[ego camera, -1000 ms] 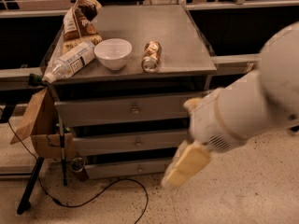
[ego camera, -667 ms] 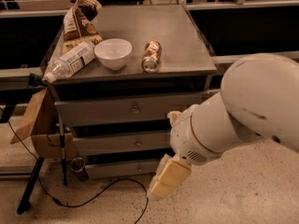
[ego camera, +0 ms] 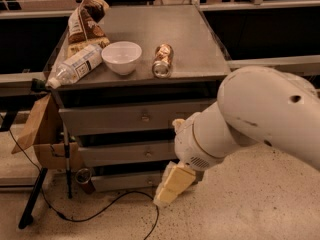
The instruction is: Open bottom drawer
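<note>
The bottom drawer (ego camera: pixel 122 181) is the lowest and slimmest of three grey fronts in the metal cabinet (ego camera: pixel 200 59), with a small knob (ego camera: pixel 148 181) at its centre. Its front sits flush with the cabinet. My gripper (ego camera: pixel 169 186), cream-coloured at the end of a thick white arm (ego camera: pixel 250 119), hangs low in front of the drawer's right end, just right of the knob. The arm hides the right part of all three drawer fronts.
On the cabinet top lie a white bowl (ego camera: pixel 121 57), a tipped can (ego camera: pixel 162 60), a plastic bottle (ego camera: pixel 75 65) and a brown snack bag (ego camera: pixel 82 21). A cardboard box (ego camera: pixel 42 134), a stand leg (ego camera: pixel 32 199) and a black cable (ego camera: pixel 100 211) sit at the left on the floor.
The arm has swung left and lowered, bringing the gripper from the right of the cabinet to the bottom drawer's front. The drawers have not moved.
</note>
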### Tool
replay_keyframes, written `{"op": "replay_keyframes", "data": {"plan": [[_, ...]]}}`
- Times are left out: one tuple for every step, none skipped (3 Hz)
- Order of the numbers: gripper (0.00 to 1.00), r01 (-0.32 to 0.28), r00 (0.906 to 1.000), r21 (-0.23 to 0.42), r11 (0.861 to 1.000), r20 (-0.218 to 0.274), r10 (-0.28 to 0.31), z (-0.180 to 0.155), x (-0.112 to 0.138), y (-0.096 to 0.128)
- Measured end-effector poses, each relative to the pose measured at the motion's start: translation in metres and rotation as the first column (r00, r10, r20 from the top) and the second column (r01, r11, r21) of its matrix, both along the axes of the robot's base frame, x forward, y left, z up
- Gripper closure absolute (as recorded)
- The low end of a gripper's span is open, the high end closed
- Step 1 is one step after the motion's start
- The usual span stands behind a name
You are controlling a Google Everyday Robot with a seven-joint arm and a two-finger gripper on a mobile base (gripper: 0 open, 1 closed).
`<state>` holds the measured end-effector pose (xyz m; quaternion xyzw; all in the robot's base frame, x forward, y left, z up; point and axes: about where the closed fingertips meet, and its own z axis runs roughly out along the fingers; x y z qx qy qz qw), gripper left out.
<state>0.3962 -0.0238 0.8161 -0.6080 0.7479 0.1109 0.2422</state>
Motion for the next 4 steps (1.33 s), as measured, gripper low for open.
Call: {"op": "replay_keyframes", "data": {"plan": [[0.00,-0.030,0.9995,-0.012,0.999,-0.012,0.030,-0.071,0.043,0.005],[0.00,0.012,0.9967,-0.019,1.000,-0.081,-0.013,-0.195,0.098,-0.003],[0.00,0.078,0.9861,-0.053,0.996,-0.142,-0.085,-0.279,0.128,-0.025],[0.00,0.103,0.9708,-0.056,0.993,-0.212,-0.113,-0.334,0.144,-0.053]]}}
